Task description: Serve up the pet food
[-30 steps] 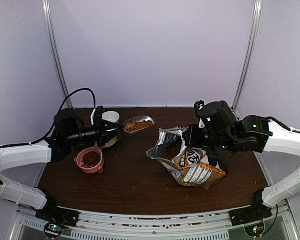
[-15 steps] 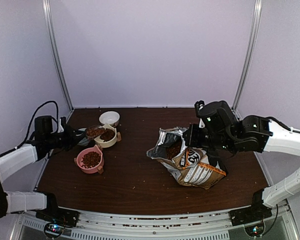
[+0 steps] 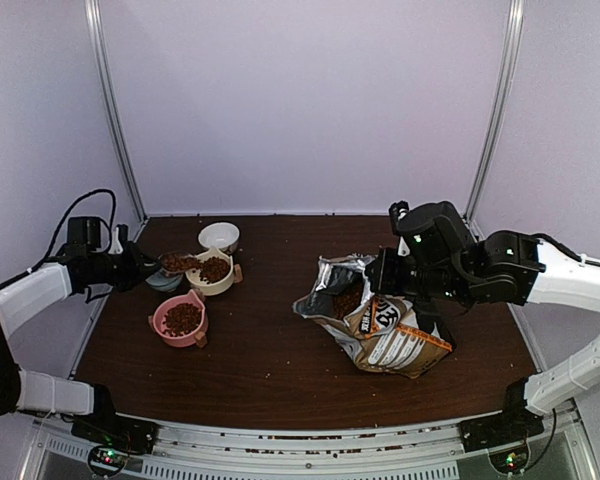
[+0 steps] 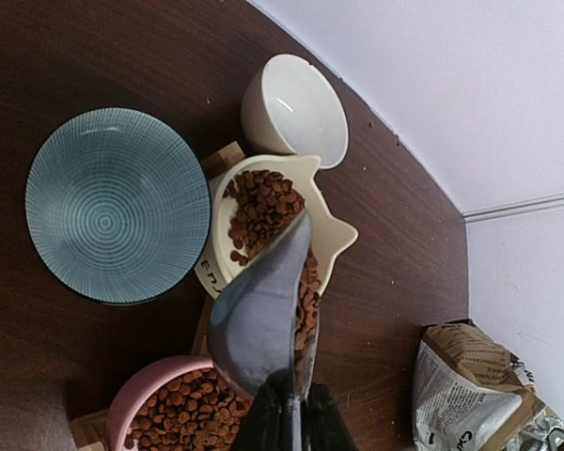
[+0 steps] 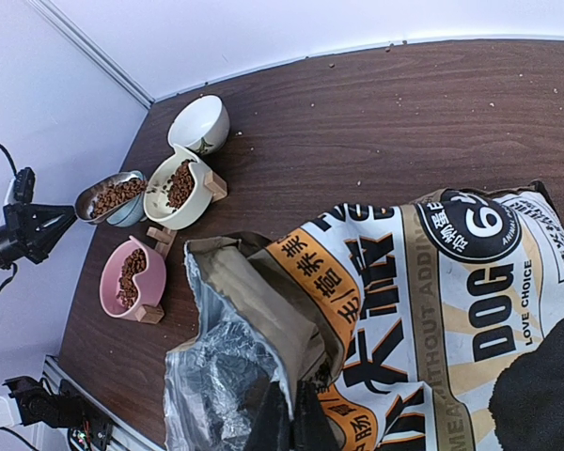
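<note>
From above, the scoop (image 3: 180,263) has been swung back to the left since a second ago, clamped in the left pincer (image 3: 145,270). Left wrist: pet food (image 4: 308,310) is carried in it by the cream bowl (image 4: 336,237), near the back edge of the tabletop (image 4: 75,56). Right wrist: the bag (image 5: 432,282) is pinched open by the right pincer (image 5: 284,418), with bare tabletop between

Both our grippers hold tight.
Our white left arm (image 3: 30,292) reaches sideways, left gripper (image 4: 290,404) pinching a grey metal scoop (image 4: 254,319); our right arm (image 3: 578,280) bends inward, right gripper (image 5: 284,409) pinching a printed foil bag (image 5: 423,282).
</note>
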{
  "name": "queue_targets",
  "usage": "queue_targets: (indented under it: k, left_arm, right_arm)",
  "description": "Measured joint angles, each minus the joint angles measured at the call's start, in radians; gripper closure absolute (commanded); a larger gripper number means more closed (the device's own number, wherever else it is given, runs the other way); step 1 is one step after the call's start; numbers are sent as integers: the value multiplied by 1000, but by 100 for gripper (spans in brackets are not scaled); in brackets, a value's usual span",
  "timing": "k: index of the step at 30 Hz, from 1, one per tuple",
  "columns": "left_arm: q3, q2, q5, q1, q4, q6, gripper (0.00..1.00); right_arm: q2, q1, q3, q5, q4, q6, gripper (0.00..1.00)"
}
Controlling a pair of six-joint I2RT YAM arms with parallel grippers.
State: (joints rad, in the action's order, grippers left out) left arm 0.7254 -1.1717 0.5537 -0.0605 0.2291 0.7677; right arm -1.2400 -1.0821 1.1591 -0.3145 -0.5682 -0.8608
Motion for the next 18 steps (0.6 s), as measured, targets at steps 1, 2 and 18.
queue_targets:
  k: [1, 2, 18]
  left_arm:
    - [14, -13, -2, 0, 10, -10, 100]
    - [27, -24, -3, 0, 17, -20, 100]
    - [227, -146, -47, -2, 179, -201, 100]
  right_arm:
    - [0, 0, 0, 0, 0, 0, 100]
    - [0, 0, 0, 0, 0, 0, 100]
    - [0, 0, 0, 0, -1, 0, 100]
